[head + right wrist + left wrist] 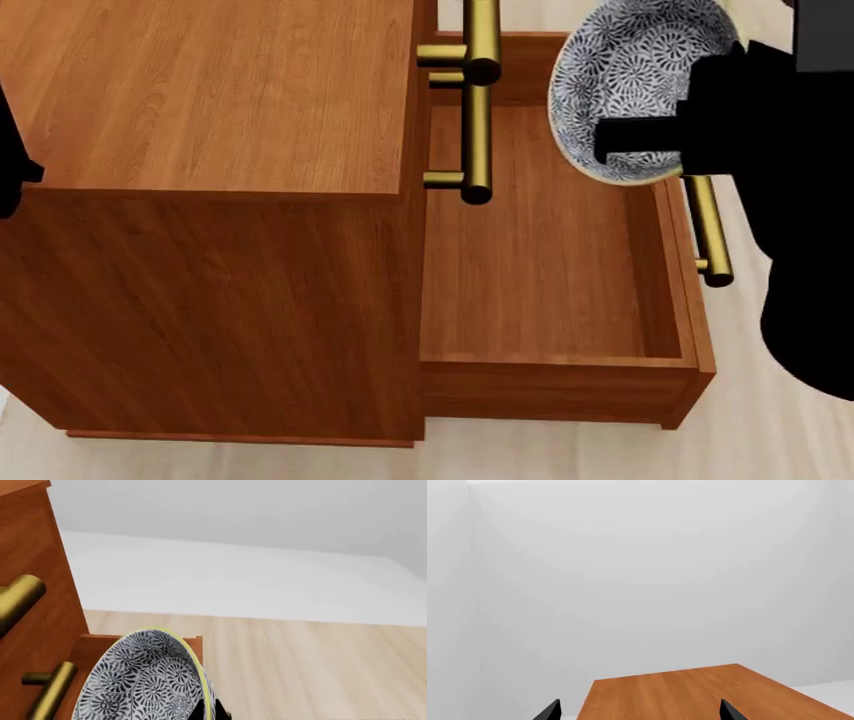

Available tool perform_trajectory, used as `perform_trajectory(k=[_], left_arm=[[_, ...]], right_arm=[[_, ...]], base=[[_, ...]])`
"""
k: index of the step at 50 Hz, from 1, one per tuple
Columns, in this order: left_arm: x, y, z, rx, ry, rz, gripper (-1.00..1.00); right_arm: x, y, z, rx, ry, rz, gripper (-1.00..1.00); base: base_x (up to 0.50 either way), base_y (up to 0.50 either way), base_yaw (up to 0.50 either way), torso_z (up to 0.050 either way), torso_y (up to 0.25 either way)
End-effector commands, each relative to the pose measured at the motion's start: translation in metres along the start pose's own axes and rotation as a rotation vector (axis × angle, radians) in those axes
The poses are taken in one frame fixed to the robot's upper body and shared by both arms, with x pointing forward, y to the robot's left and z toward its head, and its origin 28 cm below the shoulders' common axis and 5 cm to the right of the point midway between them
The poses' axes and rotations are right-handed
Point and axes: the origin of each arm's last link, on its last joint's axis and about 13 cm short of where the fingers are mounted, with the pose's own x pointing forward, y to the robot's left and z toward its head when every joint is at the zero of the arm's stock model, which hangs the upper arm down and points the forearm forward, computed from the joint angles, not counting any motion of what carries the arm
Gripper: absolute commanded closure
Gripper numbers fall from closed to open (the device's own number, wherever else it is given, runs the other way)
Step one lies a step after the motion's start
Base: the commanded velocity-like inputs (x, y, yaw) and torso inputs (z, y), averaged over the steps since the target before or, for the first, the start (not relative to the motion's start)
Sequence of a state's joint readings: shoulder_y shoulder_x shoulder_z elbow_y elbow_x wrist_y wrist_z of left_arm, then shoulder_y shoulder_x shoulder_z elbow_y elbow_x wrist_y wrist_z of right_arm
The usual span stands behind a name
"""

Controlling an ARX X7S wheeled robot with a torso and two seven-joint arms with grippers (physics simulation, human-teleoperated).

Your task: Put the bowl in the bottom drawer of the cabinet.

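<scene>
The right hand [654, 135], a black shape at the right of the head view, is clamped on the bowl [638, 85], holding it tilted almost on edge so its blue-and-white floral inside faces the camera. In the right wrist view the bowl [150, 680] fills the lower part of the picture, its pale yellowish rim uppermost. The bowl hangs in the air above the far right part of the bottom drawer [547, 270], which is pulled fully out from the cabinet [200, 200]. Its wooden floor is bare. A brass bar handle [710, 235] runs along the drawer's front, just below the right hand.

The left hand [640, 712] shows only as two black fingertips, well apart, with nothing between them, above the cabinet's flat top [707, 692]. At the left edge of the head view a dark sliver is probably part of the left arm.

Two more brass handles [478, 100] project from the upper drawer fronts, beside the bowl. The floor [313, 665] is pale wood planking, and plain white walls [233, 575] close the room.
</scene>
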State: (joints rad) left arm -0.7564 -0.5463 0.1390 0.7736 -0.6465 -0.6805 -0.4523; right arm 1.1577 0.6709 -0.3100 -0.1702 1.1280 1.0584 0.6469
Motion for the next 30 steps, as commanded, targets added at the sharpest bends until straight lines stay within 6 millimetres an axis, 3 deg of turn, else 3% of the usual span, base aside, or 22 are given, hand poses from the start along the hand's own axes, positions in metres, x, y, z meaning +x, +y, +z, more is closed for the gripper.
perform_trajectory(k=[1,30], left_arm=[[0.0,0.0,0.0,0.0,0.0,0.002,-1.0],[-0.001,0.001,0.0,-0.001,0.0,0.004,-1.0]], right_arm=[[0.007,0.006,-0.005,-0.011,0.007,0.009,1.0],[0.013,0.012,-0.024,-0.025,0.048,0.026,1.0]], base=[[0.0,0.0,0.0,0.0,0.0],[0.0,0.0,0.0,0.0,0.001]])
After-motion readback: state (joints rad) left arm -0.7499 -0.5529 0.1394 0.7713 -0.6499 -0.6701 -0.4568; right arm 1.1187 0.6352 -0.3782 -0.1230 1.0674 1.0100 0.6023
